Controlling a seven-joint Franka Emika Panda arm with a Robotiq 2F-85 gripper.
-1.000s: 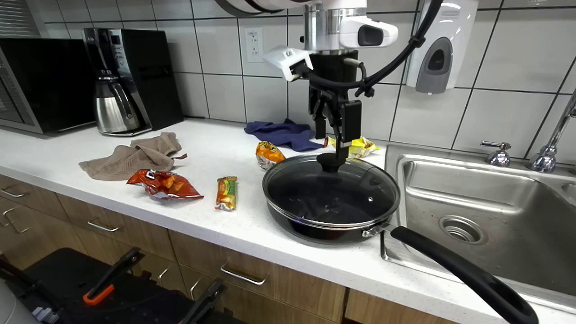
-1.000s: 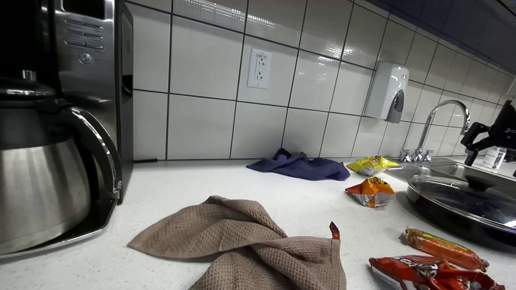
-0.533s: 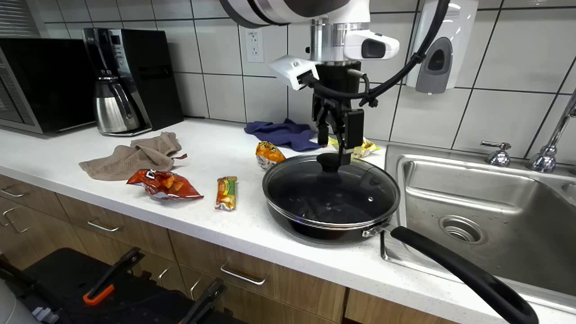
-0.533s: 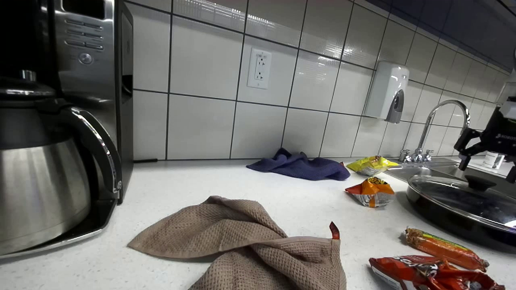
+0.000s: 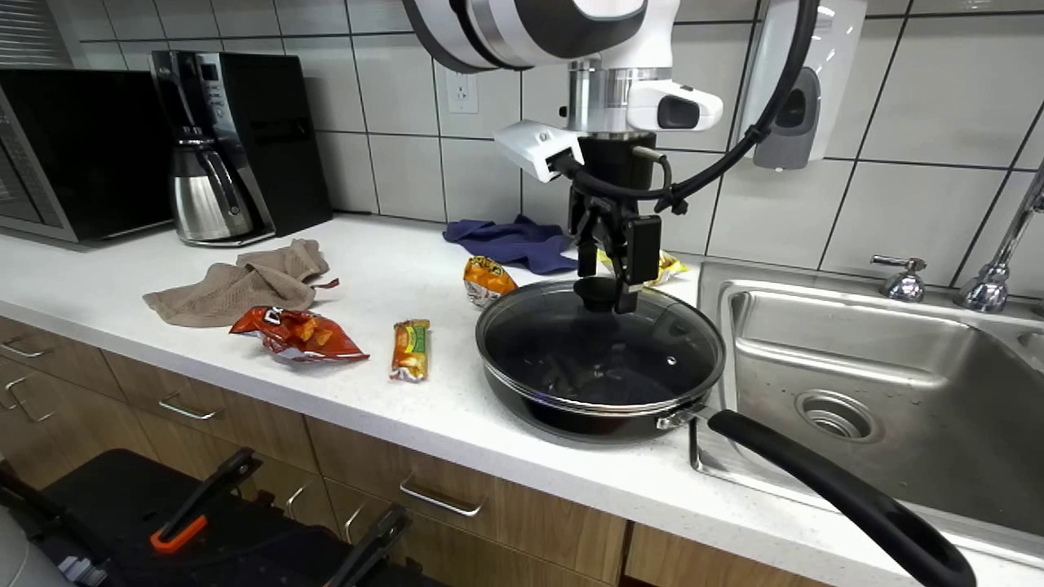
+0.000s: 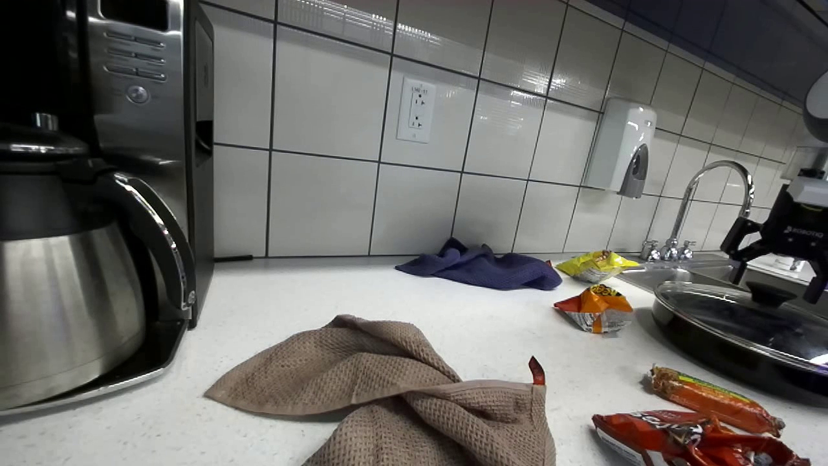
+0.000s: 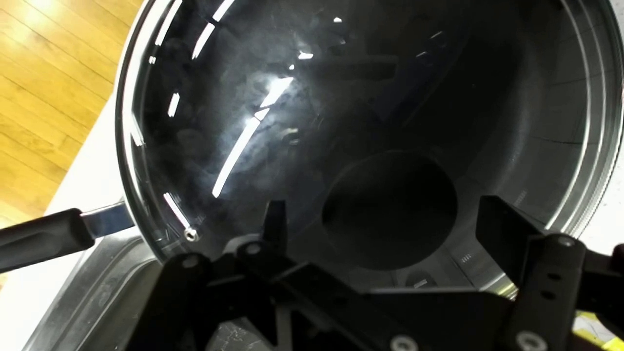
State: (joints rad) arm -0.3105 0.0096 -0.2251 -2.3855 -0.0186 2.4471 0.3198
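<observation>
White desk with sink set in at right; black pan on desk, just left of sink; glass lid sits on pan; tool spread wide, straddling lid's knob, holding nothing; lining-up looks mostly done, grip not yet made.

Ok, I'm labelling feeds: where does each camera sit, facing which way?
Exterior view: before the counter, facing the tiled wall; arm and tool show.
Exterior view: low near the coffee maker, facing that wall obliquely; arm and tool cropped.
Wrist view: on the arm, facing down at the pan lid; tool fingers show.
Both exterior views share coffee maker, brown towel and pan lid.
</observation>
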